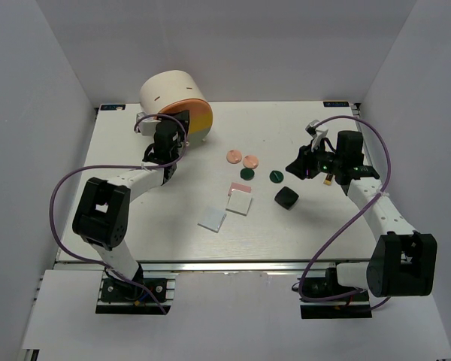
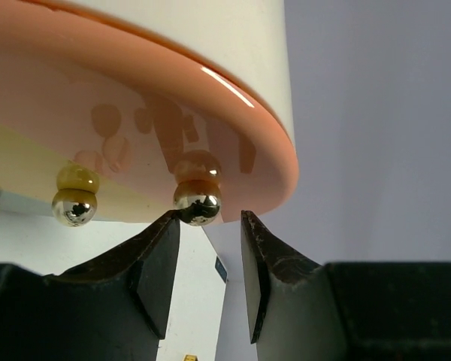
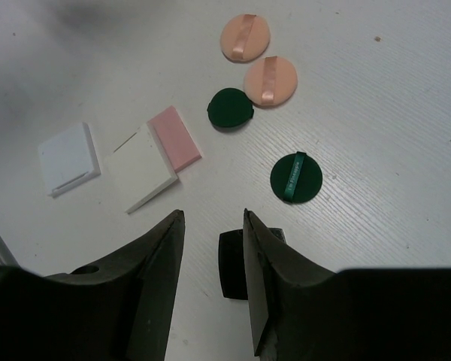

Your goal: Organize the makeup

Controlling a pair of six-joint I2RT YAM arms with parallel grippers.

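The makeup lies mid-table: two coppery-pink discs (image 1: 234, 156) (image 1: 250, 161), two dark green discs (image 1: 246, 174) (image 1: 276, 176), a pink square (image 1: 237, 186), two white squares (image 1: 239, 203) (image 1: 212, 219) and a black compact (image 1: 286, 198). A small black-gold stick (image 1: 327, 180) lies under my right wrist. My right gripper (image 3: 213, 216) is open and empty above the table, with the compact (image 3: 230, 265) just past its right finger. My left gripper (image 2: 210, 218) is open at the drawer cylinder (image 2: 135, 98), with a shiny ball knob (image 2: 197, 207) at its left fingertip.
The big cream cylinder (image 1: 171, 92) with orange-yellow fronts stands at the back left, with more ball knobs (image 2: 74, 207) along its front. White walls enclose the table on three sides. Purple cables loop beside both arms.
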